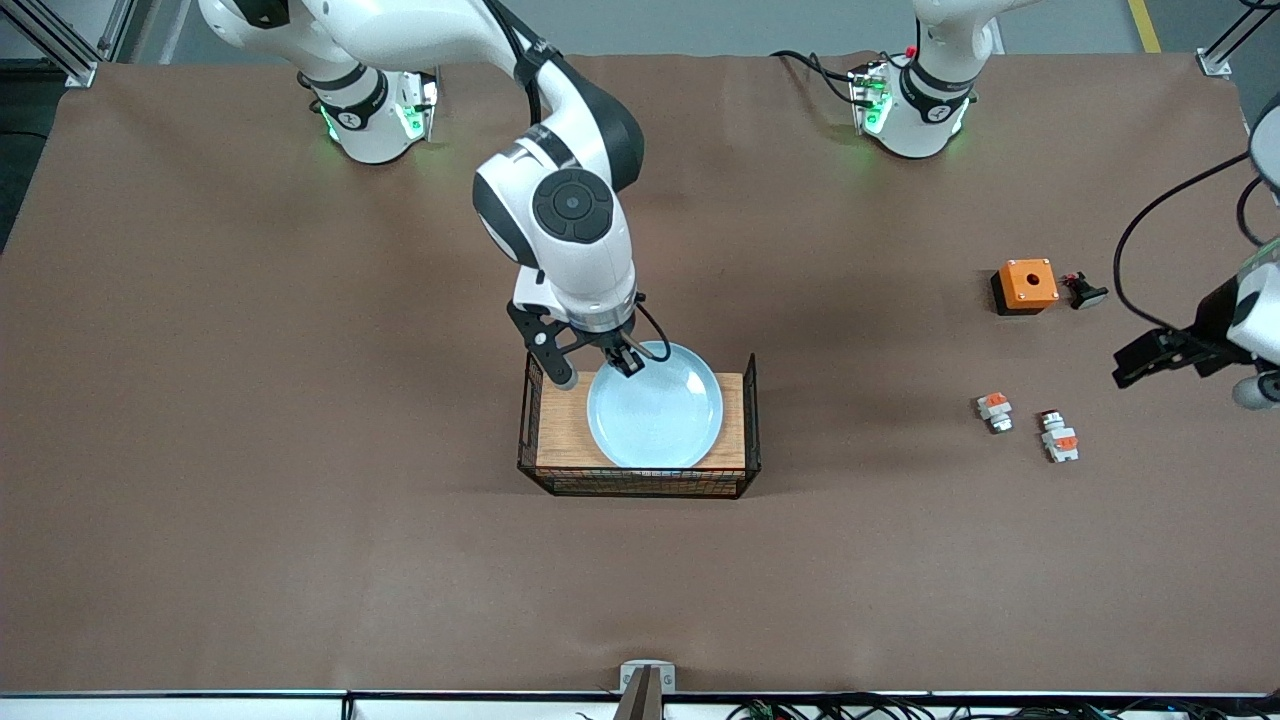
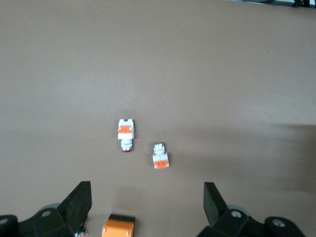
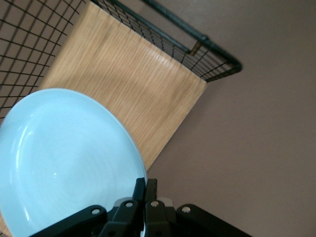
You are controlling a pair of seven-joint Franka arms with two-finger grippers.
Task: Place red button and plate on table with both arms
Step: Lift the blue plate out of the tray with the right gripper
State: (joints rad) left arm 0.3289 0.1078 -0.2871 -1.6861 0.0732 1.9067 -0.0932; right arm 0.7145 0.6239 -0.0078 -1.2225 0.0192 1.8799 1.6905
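While the right gripper [image 1: 628, 362] pinched the rim of the plate [image 1: 655, 408], its two black fingers [image 3: 139, 193] were pressed together on the thin raised edge, at the part of the rim toward the robots' bases. The plate was one round, shallow, glossy pale-blue dish, and it sat on a small wooden board [image 1: 562, 432] with fine straight grain, fenced by black wire mesh sides [image 1: 640, 482]. Part of the plate overhung the board on the edge toward the bases.

Over by the left arm's end of the table [image 1: 250, 560], the left gripper [image 1: 1150, 358] hung in the air with its two blunt black fingers [image 2: 79, 201] spread wide and nothing between them. Below it on the matte brown sheet lay the red button [image 1: 1058, 437], a small elongated white block with an orange-red patch and a dark cap at the end toward the bases. Just beside it, toward the right arm's end, lay one shorter, stubbier white-and-orange piece [image 1: 994, 411]. Farther from the front camera stood one orange box [image 1: 1025, 286] with a round hole in its top, and close beside that, one black knob-shaped piece [image 1: 1083, 291]. That made four loose parts in all near the left arm.
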